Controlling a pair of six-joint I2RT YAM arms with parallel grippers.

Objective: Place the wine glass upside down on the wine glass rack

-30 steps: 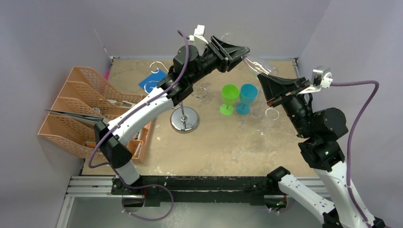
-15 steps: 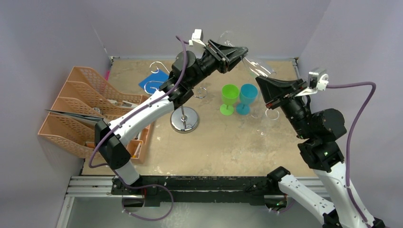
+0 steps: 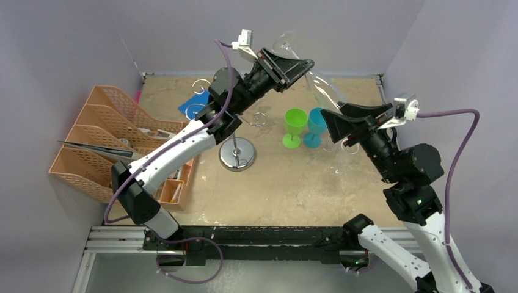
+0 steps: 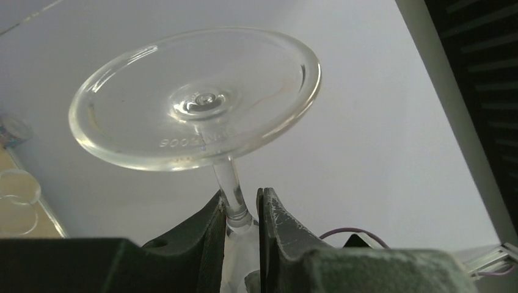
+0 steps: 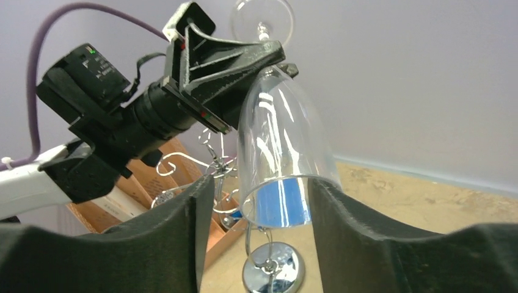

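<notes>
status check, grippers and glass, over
Left gripper shut on wine glass stem, foot up. Right gripper open, fingers flanking the bowl. Glass aloft, not on wine glass rack; left arm partly hides it.

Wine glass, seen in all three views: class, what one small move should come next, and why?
Probably draw the right gripper down and away from the bowl. The left gripper is shut on the stem of the wine glass, foot upward, while the right gripper's open fingers flank the bowl's rim. Clearing them would let the left arm carry it to the wine glass rack.

Clear glossy wine glass (image 4: 195,101), shiny chrome rack (image 3: 242,160)
</notes>
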